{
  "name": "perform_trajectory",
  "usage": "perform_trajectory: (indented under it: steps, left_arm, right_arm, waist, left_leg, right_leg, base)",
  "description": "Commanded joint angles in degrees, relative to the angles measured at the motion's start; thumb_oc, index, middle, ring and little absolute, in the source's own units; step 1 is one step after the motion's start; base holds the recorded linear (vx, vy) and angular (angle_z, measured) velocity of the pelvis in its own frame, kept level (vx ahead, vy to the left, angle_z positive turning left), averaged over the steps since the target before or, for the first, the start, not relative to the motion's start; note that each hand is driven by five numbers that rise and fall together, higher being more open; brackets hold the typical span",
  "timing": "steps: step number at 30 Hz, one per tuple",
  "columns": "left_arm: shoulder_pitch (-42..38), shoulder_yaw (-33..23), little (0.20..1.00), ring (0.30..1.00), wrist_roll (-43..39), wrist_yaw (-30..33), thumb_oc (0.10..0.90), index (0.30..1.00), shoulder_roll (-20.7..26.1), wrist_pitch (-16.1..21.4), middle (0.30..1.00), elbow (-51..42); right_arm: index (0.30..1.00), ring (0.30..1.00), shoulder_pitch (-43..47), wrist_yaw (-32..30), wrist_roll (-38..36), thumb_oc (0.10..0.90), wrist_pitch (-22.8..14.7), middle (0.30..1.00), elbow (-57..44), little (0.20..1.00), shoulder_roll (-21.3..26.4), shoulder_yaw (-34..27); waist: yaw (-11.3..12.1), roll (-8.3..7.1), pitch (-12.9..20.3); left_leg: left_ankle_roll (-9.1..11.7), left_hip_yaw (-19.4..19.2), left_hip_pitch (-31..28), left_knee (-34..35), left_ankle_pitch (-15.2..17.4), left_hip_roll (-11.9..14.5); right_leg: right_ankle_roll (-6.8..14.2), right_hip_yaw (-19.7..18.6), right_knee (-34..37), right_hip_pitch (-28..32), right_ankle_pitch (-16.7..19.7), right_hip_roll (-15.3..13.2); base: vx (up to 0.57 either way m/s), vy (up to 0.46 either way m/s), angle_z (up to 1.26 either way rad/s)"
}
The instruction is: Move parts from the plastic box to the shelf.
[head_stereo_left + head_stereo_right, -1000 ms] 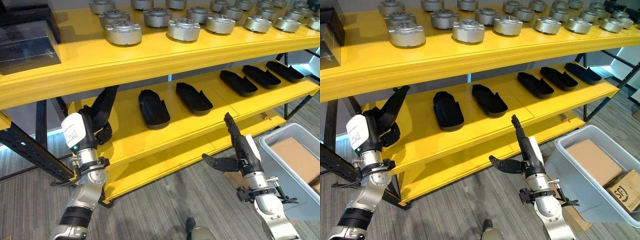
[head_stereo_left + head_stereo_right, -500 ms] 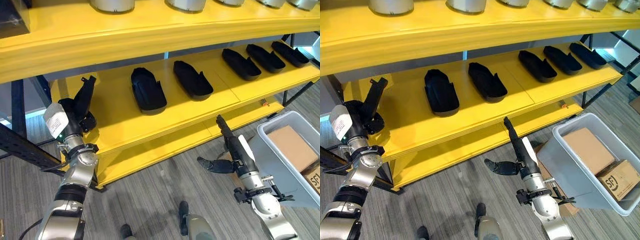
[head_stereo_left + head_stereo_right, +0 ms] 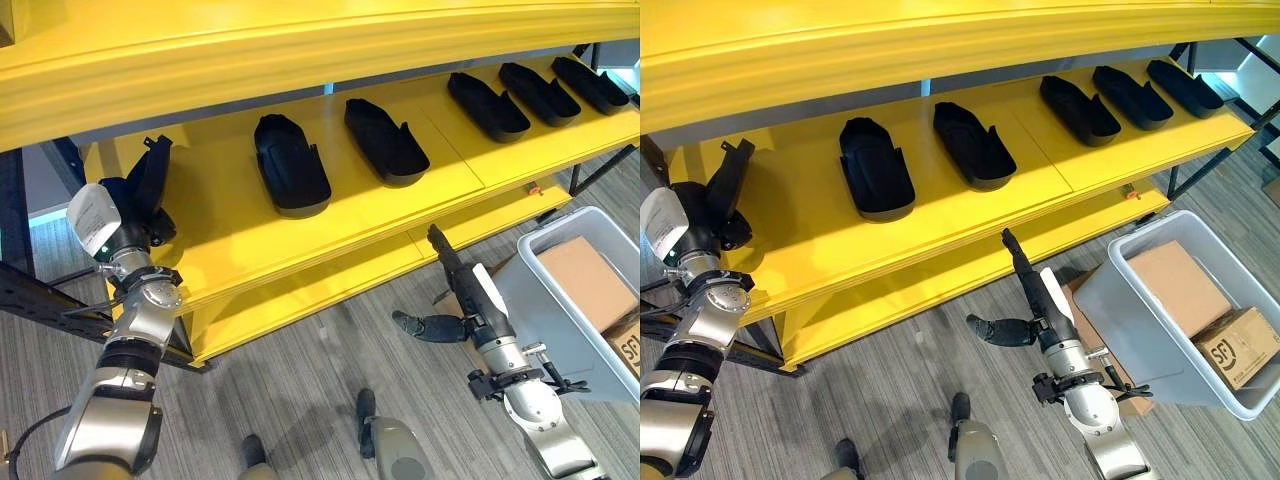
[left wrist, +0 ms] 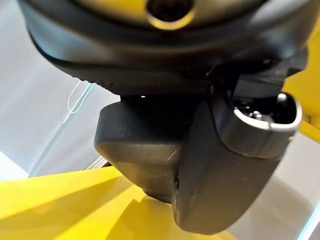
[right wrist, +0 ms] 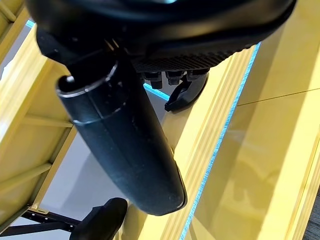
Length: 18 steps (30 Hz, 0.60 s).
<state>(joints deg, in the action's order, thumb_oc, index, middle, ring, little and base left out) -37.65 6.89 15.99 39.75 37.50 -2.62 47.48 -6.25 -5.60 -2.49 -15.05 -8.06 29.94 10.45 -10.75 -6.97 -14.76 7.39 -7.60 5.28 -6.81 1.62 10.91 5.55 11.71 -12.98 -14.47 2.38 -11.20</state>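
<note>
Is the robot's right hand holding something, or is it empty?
Empty. The right hand is open in front of the yellow shelf, its fingers straight and its thumb stuck out sideways, with nothing between them.

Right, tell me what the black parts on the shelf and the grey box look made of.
Black parts: probably moulded plastic, matte, with thin raised walls. Shelf: seemingly painted metal, glossy yellow with soft reflections. Grey box: plastic, smooth, slightly translucent walls.

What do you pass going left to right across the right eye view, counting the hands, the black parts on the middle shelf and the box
left hand → first black part → second black part → right hand → third black part → fourth black part → fifth black part → plastic box, lower down on the floor.
</note>
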Motion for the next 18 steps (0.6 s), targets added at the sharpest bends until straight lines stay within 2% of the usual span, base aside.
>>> perform_trajectory:
  steps: [1,18]
  left_arm:
    - [-7.49,-0.45,0.300,0.300,0.36,2.74,0.400,0.300,6.27,2.09,0.300,-0.84]
    - [-9.80,1.92,0.300,0.300,0.94,-1.06,0.400,0.300,7.49,-0.49,0.300,7.58]
  right_arm:
    - [1.000,1.000,2.61,-1.66,-3.03,0.900,-6.07,1.000,-5.58,1.000,2.39,-2.39]
    - [1.000,1.000,1.54,-1.25,-3.34,0.900,-6.08,1.000,-5.66,1.000,3.16,-2.73]
  waist:
    - [-0.23,0.23,3.06]
    - [-0.13,0.25,2.00]
  left_leg:
    - [-0.82,-0.69,-1.64,-7.05,6.48,1.61]
    - [-0.51,-0.47,-0.93,-7.69,6.30,2.05]
  right_leg:
    - [3.83,-4.34,-3.11,0.23,-1.77,-0.37]
    - [3.72,-4.65,-3.27,-0.16,-1.68,0.06]
  base:
    - [0.00,0.000,0.00]
    - [0.00,0.000,0.00]
